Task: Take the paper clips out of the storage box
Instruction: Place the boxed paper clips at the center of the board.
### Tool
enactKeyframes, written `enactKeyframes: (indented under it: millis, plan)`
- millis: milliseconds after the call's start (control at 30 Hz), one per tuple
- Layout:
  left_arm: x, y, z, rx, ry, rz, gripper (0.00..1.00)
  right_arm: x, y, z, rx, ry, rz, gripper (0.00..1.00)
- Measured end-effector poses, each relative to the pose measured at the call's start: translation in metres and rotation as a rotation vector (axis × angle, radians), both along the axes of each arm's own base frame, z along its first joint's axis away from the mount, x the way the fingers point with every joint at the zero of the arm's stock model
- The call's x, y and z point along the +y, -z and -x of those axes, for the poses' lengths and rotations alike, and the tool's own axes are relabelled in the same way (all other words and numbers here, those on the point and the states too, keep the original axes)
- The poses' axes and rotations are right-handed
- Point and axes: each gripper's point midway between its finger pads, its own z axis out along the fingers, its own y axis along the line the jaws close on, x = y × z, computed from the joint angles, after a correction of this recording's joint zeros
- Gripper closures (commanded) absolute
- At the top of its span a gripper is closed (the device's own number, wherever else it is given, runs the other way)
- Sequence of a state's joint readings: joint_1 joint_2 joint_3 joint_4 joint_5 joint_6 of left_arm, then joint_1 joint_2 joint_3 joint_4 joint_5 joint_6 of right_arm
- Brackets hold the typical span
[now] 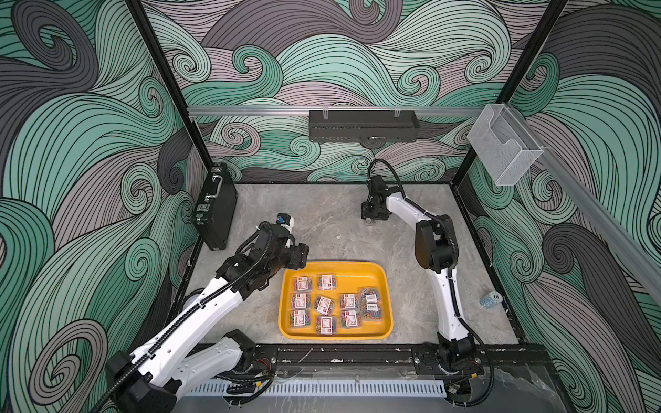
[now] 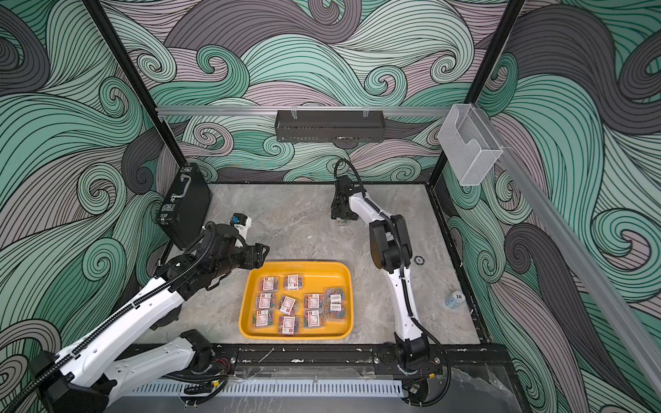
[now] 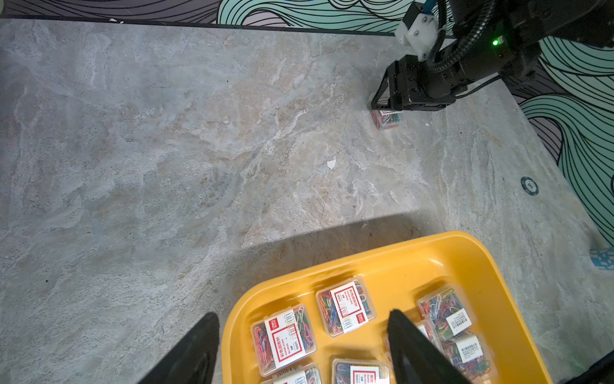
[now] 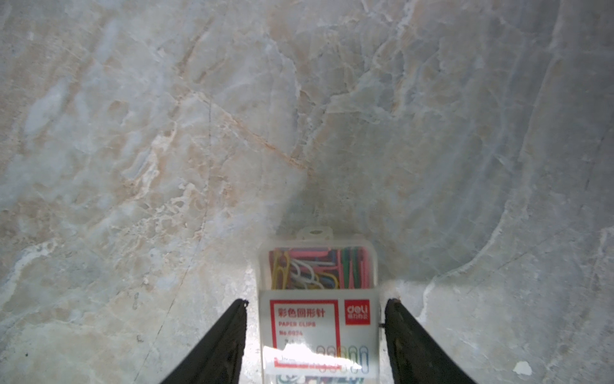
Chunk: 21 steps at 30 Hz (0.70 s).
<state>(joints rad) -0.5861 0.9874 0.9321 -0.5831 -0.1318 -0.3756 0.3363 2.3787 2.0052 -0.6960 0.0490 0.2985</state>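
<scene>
The right gripper (image 4: 315,302) straddled a clear plastic paper-clip box (image 4: 318,266), jaws apart (gaps both sides). The left gripper (image 3: 304,314) gaped near the yellow-orange plastic tray (image 3: 415,262).

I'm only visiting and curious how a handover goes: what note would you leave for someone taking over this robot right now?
Left gripper: open, empty, by the far left corner of the tray.
Right gripper: open, straddling one clip box that lies on the table, far side.
In the tray: about ten clip boxes.
Done: one box out.
Left: lift the right arm clear, then take out the rest.
</scene>
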Motion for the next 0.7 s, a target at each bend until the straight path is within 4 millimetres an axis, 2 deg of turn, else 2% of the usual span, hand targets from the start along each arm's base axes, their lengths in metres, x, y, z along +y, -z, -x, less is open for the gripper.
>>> enactKeyframes:
  millis: [167, 467, 567, 700]
  plan:
    - [-0.001, 0.002, 0.000, 0.004, 0.002, -0.008, 0.22, -0.005, -0.023, 0.014, -0.026, -0.026, 0.003, 0.30]
    - [-0.005, 0.012, -0.004, 0.027, -0.003, -0.027, 0.21, -0.007, -0.096, 0.056, -0.174, -0.090, -0.012, 0.32]
    - [-0.008, 0.017, -0.005, 0.043, -0.006, -0.026, 0.21, 0.001, -0.110, 0.079, -0.209, -0.142, 0.000, 0.32]
    - [-0.009, 0.035, -0.003, 0.079, -0.016, -0.032, 0.21, 0.028, -0.125, 0.119, -0.245, -0.269, 0.005, 0.32]
